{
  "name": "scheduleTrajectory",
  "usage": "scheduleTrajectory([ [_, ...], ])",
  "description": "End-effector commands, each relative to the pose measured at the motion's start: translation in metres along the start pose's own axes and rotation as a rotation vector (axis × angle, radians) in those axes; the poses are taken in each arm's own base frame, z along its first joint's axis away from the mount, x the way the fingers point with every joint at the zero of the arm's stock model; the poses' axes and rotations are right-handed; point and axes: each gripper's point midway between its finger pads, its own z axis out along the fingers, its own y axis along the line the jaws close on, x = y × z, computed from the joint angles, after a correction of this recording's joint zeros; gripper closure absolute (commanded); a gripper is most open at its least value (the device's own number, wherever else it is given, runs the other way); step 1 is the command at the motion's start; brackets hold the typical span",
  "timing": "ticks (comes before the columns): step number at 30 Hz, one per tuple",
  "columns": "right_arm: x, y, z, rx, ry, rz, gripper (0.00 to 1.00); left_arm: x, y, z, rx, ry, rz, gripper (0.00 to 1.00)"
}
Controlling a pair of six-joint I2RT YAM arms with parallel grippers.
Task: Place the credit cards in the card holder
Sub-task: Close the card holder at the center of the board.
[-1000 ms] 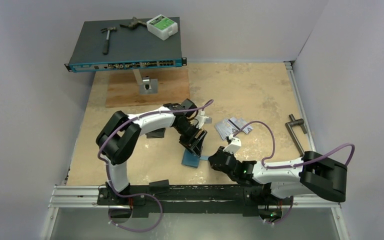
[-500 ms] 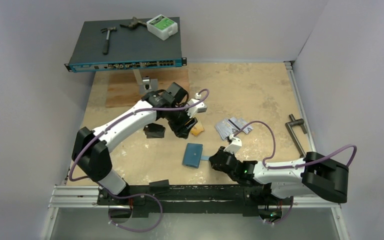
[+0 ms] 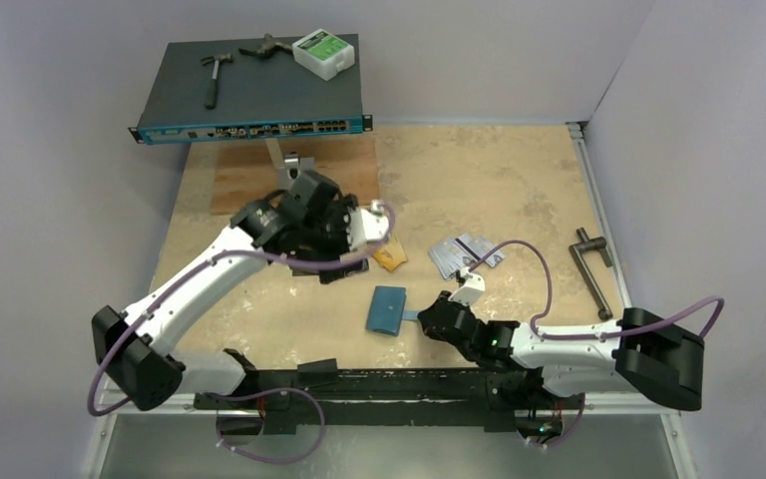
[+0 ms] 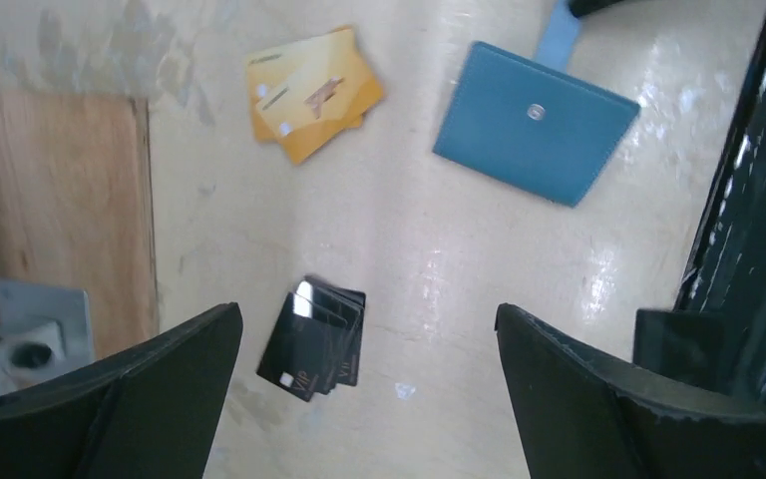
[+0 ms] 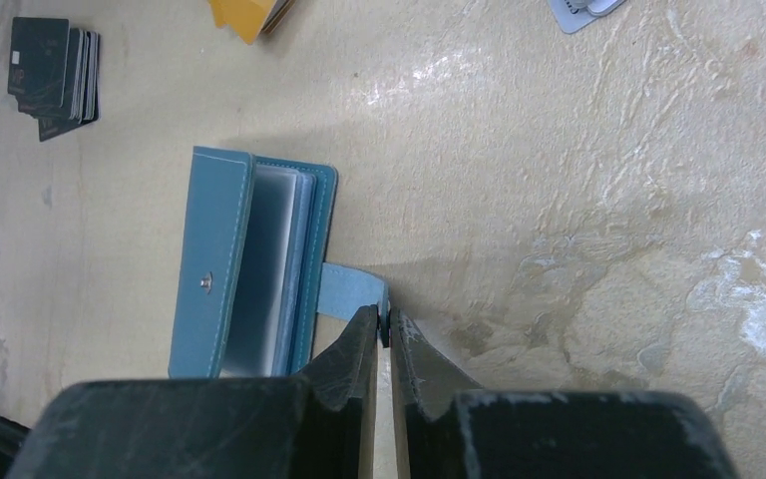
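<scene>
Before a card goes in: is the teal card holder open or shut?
Slightly open: the card holder cover stands off its pale pockets, strap pinched by the right end effector.

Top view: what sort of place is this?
Probably a robotics test cell: a white-and-black left arm and right arm bolted to a black rail, a tan tabletop boxed in by plain grey panels, and staged props such as a teal-blue folding card holder and a small hammer.
</scene>
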Motion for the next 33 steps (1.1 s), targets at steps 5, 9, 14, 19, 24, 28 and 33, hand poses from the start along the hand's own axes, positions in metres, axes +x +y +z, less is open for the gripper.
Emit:
scheduleTrajectory([
  [5, -0.012, 0.011, -0.003, -0.017, -0.022, 0.034, 0.94, -0.020, -0.011, -0.009, -0.046, -0.039, 0.450, 0.00],
  [9, -0.013, 0.014, -0.005, -0.028, -0.020, 0.024, 0.90, -0.013, -0.048, -0.021, 0.062, -0.102, 0.687, 0.00],
  [14, -0.014, 0.014, -0.007, -0.045, -0.024, 0.043, 0.85, 0.006, -0.080, -0.002, 0.065, -0.270, 1.060, 0.00],
  [19, -0.012, 0.013, -0.009, -0.058, -0.014, 0.050, 0.84, 0.029, -0.104, 0.026, 0.240, -0.137, 0.917, 0.00],
  [24, -0.009, 0.009, -0.009, -0.052, -0.001, 0.051, 0.83, 0.011, -0.110, 0.049, 0.174, -0.276, 0.972, 0.12],
  [28, -0.009, 0.008, -0.009, -0.049, 0.004, 0.057, 0.83, 0.014, -0.119, 0.067, 0.264, -0.249, 0.979, 0.57],
  [33, -0.009, 0.004, -0.008, -0.028, 0.015, 0.055, 0.83, 0.017, -0.125, 0.085, 0.378, -0.182, 0.911, 0.63],
])
